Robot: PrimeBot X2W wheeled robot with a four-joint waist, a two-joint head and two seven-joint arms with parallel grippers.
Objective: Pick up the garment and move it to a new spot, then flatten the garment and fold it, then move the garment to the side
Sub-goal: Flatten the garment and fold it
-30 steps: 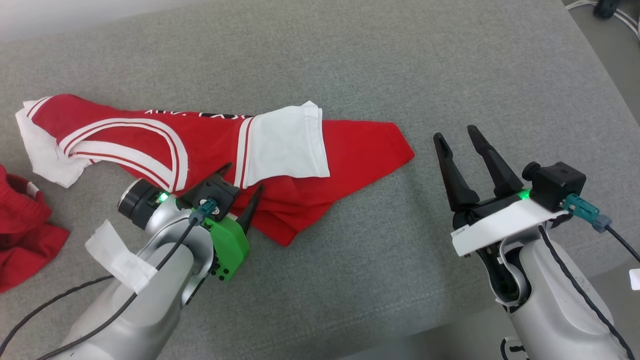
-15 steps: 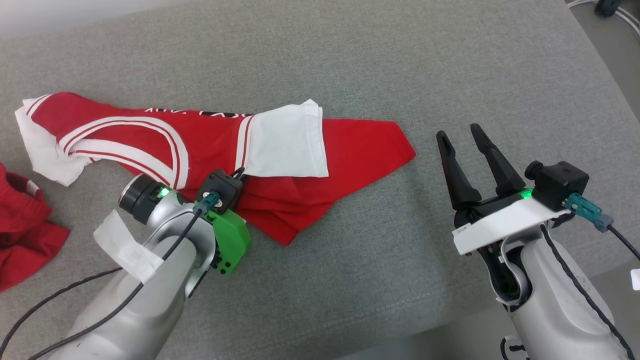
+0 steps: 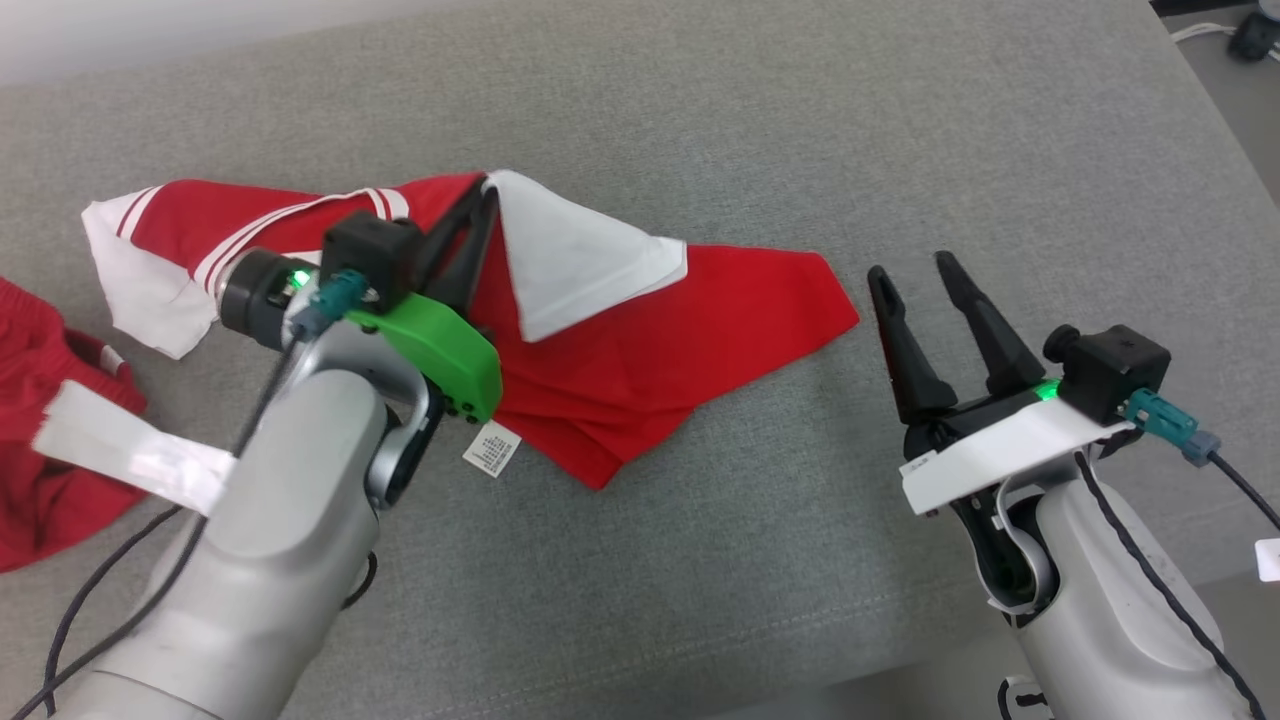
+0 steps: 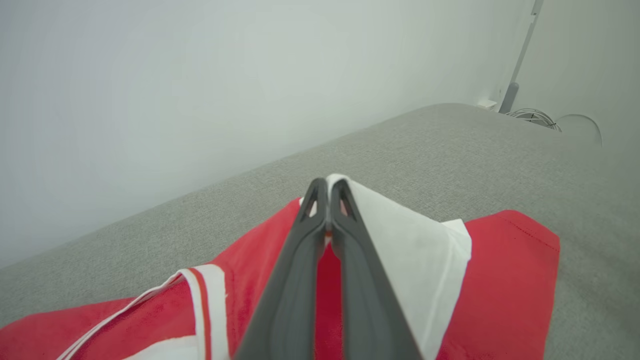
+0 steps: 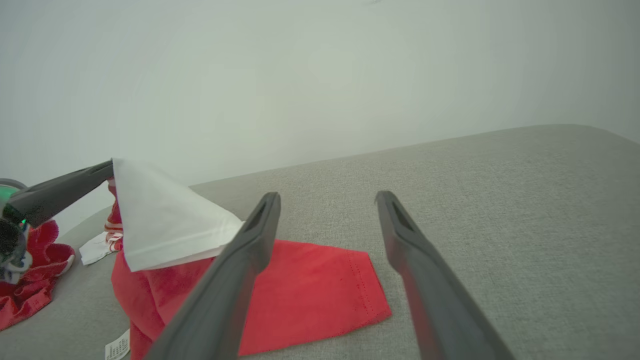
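Presently catalogued, one entry per item.

**Garment** [image 3: 650, 330]: red shirt with white striped trim. Most of it lies on the grey fabric-covered tabletop [image 3: 800, 120], left of centre. One point is raised clear of the surface, so the cloth hangs from it like a tent. The far right corner lies flat and spread.

**White sleeve panel** [image 3: 570, 260]: part of the garment. It drapes down from the raised point, with its hem falling toward the robot's right.

**Left hand** [image 3: 485, 195]: fingers pressed together, pinching the garment where the white panel meets the red. The grip is at a seam edge, probably because that fold stood proud and gave the fingers something to close on. Judged step: the pickup, with carrying to a new spot to follow.

**Right hand** [image 3: 912, 270]: fingers spread wide and holding nothing. It hovers just off the garment's right corner, apart from the cloth. It is likely kept there to take a second hold once the cloth comes up.

**Care label** [image 3: 490, 448]: white tag showing at the near edge, beneath the left wrist.

**Second red cloth** [image 3: 40, 470]: bunched at the far left edge, apart from the garment and not gripped.
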